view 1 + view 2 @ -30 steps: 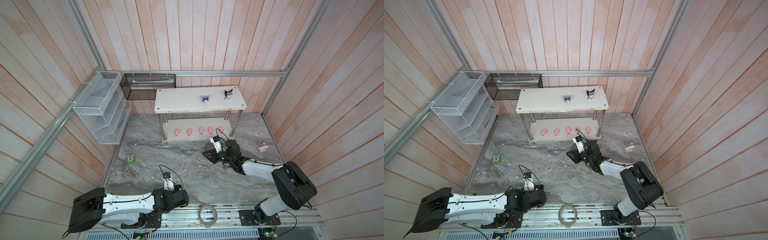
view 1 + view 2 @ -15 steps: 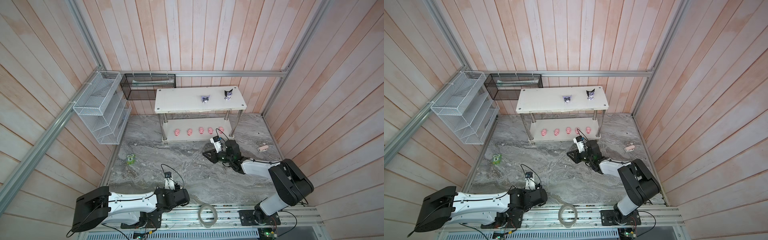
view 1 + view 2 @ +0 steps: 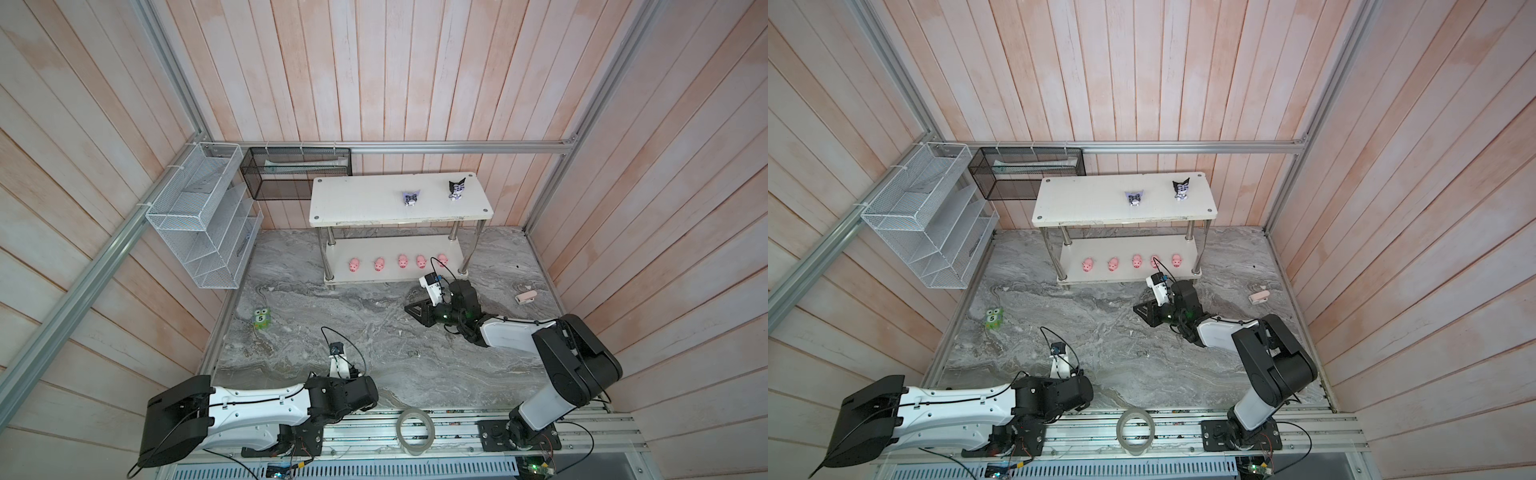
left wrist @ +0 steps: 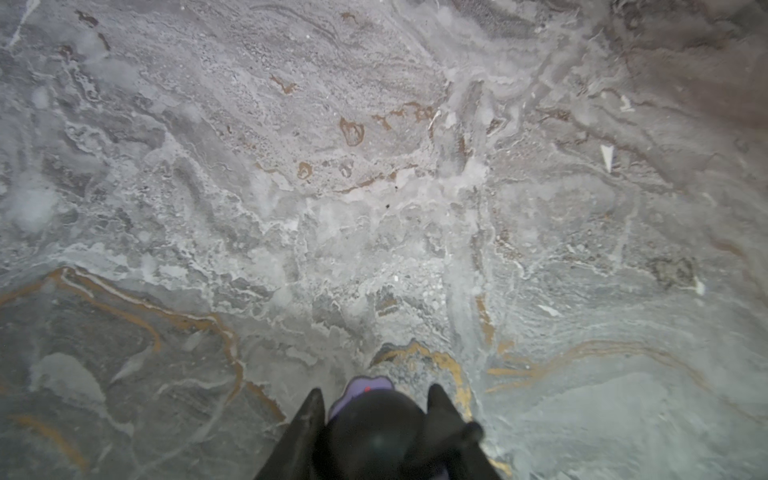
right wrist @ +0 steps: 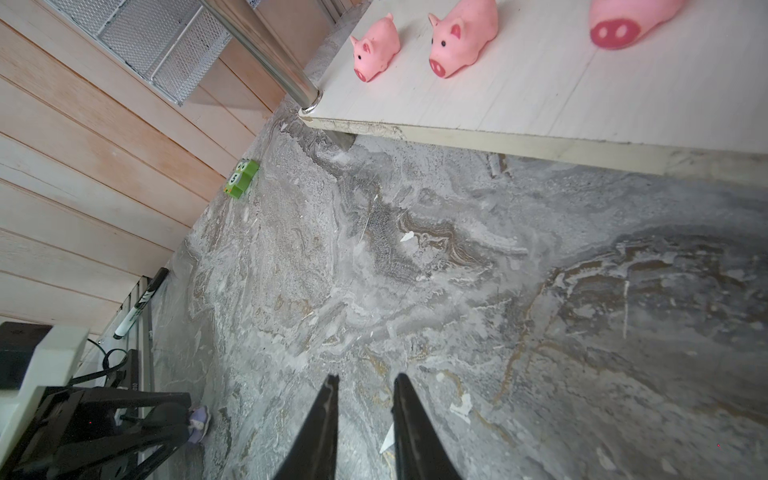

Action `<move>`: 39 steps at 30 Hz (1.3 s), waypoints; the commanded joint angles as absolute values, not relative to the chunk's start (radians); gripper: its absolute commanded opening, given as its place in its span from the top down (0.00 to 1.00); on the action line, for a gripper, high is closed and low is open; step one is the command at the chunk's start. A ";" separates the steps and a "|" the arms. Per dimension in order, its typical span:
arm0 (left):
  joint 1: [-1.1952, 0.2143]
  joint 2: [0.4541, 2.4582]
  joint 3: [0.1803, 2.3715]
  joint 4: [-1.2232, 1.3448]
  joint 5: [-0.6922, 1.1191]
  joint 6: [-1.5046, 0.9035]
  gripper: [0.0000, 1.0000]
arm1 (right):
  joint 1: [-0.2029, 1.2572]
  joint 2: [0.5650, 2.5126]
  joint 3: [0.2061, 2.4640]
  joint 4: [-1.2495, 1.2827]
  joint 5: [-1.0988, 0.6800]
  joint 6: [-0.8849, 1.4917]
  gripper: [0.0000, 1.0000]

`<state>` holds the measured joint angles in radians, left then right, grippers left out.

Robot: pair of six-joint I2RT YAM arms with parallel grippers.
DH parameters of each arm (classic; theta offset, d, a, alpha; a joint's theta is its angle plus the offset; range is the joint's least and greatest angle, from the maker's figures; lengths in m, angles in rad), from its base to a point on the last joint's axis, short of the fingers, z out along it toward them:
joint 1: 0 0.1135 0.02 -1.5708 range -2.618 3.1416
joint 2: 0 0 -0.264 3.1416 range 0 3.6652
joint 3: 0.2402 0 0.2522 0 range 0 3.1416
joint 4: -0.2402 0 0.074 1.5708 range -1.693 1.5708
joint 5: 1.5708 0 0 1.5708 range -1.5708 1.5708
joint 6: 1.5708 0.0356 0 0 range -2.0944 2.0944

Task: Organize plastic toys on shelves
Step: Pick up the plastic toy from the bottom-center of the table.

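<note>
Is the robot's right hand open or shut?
Open. In the right wrist view the two black fingers of the right hand stand apart, only grey marble floor between them.

Overhead stereo pair, wrist cameras near tabletop (image 4: 374, 208)

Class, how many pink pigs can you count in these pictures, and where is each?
5. The pigs stand in one row on the lower shelf. The upper shelf covers its back part, so more could hide there.
</note>
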<state>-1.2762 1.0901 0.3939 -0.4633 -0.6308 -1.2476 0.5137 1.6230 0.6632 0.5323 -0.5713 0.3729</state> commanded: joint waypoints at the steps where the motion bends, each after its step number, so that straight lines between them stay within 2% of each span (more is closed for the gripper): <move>1: -1.272 1.053 0.376 -0.466 -0.635 -1.207 0.62 | 0.508 1.648 0.692 0.558 -0.592 0.378 0.75; 10: -1.266 1.031 0.388 -0.469 -0.625 -1.132 0.65 | 0.507 1.671 0.699 0.570 -0.606 0.386 0.76; 22: -1.185 0.927 0.540 -0.484 -0.491 -0.810 0.66 | 0.504 1.676 0.698 0.567 -0.612 0.382 0.76; 32: -1.038 0.906 0.806 -0.569 -0.394 -0.523 0.67 | 0.505 1.637 0.674 0.554 -0.598 0.363 0.76; 39: -0.867 0.996 1.013 -0.612 -0.210 -0.304 0.67 | 0.505 1.584 0.649 0.519 -0.578 0.334 0.76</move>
<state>-0.9051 0.9573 0.9474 -0.5705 -0.3065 -0.4480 0.5095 1.6161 0.6697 0.5446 -0.5945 0.3595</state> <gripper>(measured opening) 0.361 0.240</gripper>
